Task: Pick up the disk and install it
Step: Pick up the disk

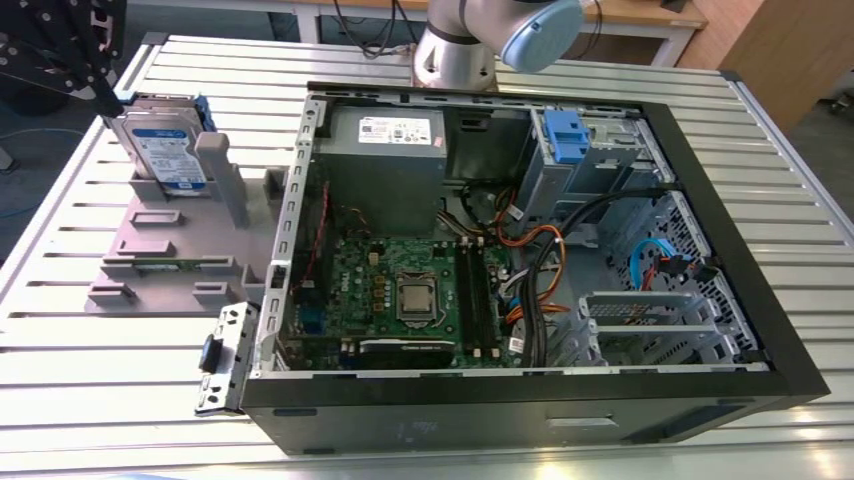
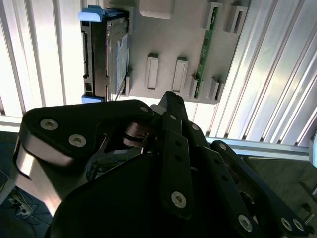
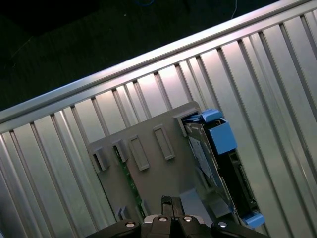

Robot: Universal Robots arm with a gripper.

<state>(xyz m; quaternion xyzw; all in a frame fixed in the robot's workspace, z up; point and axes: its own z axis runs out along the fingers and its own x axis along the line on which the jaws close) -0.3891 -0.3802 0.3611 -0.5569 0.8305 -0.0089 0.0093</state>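
I'm hovering my pincer point(image 3: 167, 203) near the disk point(image 1: 160, 150), which is standing on edge in the grey stand point(image 1: 160, 250), likely so it's graspable; the pincer's shut.

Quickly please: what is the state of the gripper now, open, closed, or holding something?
Gripper: shut, holding nothing; the disk stands on edge in the grey stand, apart from it.
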